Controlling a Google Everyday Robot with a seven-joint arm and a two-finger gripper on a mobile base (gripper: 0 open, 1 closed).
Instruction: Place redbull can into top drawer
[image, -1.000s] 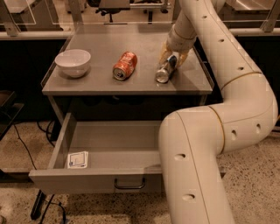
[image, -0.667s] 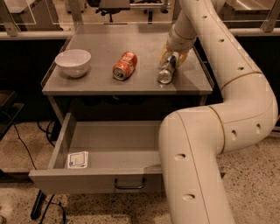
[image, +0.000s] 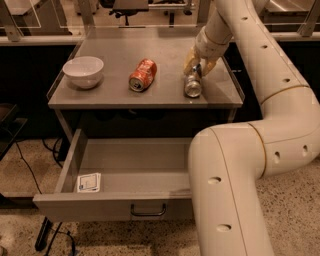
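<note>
Since 1 second ago the redbull can (image: 192, 86) has slid slightly nearer the table's near edge, and the gripper (image: 199, 62) has come with it.

You have the reach done. The lift, the carry and the release into the top drawer (image: 131, 159) are all left. The gripper sits over the far end of the can at the right of the table (image: 112, 52). Whether it has clamped the can or only rests against it, you cannot tell. The can's bright end faces the near edge.

From left to right on the table you have a white bowl (image: 83, 71), an orange-red can (image: 142, 75) on its side, then the redbull can. Each is well apart from the next, so nothing crowds the grasp. The can lies near the table's right lip and near edge.

Below, the drawer stands pulled out, with 1 white card (image: 89, 182) in its near left corner and bare floor through the middle. The robot's own arm (image: 235, 190) hides the drawer's right part. I judge the middle your best drop zone, once you clear the table's near edge.
</note>
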